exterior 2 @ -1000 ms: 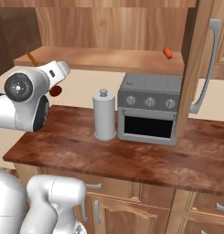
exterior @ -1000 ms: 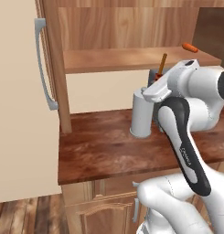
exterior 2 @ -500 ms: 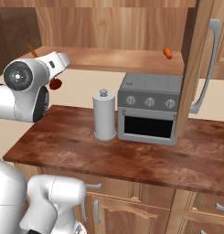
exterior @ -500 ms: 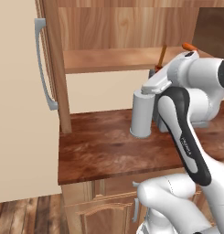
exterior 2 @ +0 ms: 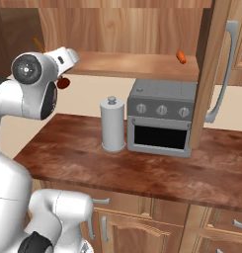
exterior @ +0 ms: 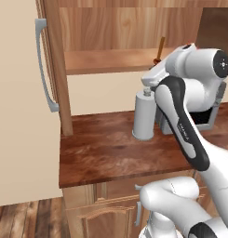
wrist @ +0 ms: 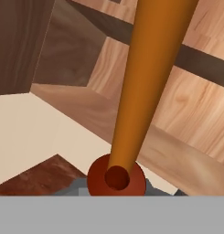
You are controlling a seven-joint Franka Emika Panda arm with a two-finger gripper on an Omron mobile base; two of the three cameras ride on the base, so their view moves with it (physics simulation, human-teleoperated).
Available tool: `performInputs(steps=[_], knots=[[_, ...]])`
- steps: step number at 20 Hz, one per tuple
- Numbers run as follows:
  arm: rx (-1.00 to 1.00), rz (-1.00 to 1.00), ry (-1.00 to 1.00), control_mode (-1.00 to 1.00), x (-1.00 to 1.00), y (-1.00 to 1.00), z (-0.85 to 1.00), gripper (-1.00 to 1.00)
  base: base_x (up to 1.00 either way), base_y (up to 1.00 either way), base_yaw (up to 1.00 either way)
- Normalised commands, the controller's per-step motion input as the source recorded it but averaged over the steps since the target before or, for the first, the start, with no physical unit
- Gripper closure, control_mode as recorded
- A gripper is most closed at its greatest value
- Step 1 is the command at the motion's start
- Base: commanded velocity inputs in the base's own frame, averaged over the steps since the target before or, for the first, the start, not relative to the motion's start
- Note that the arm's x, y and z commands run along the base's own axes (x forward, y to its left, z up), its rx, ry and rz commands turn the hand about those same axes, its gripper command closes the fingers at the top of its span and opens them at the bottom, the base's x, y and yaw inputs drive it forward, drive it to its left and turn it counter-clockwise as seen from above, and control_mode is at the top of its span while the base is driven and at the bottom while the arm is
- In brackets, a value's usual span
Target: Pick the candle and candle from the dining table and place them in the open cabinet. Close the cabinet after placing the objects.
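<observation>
Far left in the left base view: plain cream cabinet door (exterior: 22, 116) swung open, long grey metal bar handle (exterior: 43, 69) facing the room. To the right of the door, the cabinet's single inner wooden shelf (exterior: 106, 60), bare along its left and middle stretch.

Just at the shelf's front edge, toward its right end: thin orange taper candle (exterior: 161, 45) on a dark red round holder (exterior: 156, 61), carried in the air, not yet resting on the shelf. End effector (wrist: 117, 191) closed narrow on the holder, fingers hidden under it. Long axis of the taper standing up across the end effector, top leaning back toward the hand, away from the cabinet, slightly tilted in the right base view. Shelf lying ahead of and a little above the holder; judged next need: a short lift and push inward over the shelf edge, then a set-down with the base flat.

Taper smooth, plain orange, slender against the wider holder: likely tippy on release.

Below the shelf, on the reddish-brown wood desk (exterior: 101, 153): grey upright cylinder with a knob (exterior: 144, 116), then a grey toaster oven (exterior 2: 162, 118).
</observation>
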Motion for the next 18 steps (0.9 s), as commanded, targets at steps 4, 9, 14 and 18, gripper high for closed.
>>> performInputs(steps=[4, 9, 14, 18], knots=[[0.01, 0.00, 0.00, -1.00, 0.44, 0.01, 0.05, 1.00, 0.00, 0.00, 0.00], [0.02, 0.00, 0.00, -1.00, 0.46, 0.00, 0.11, 1.00, 0.00, 0.00, 0.00], [0.02, 0.00, 0.00, -1.00, 0.46, 0.00, 0.11, 1.00, 0.00, 0.00, 0.00], [0.01, -0.01, 0.00, -1.00, 0.45, 0.00, 0.07, 1.00, 0.00, 0.00, 0.00]])
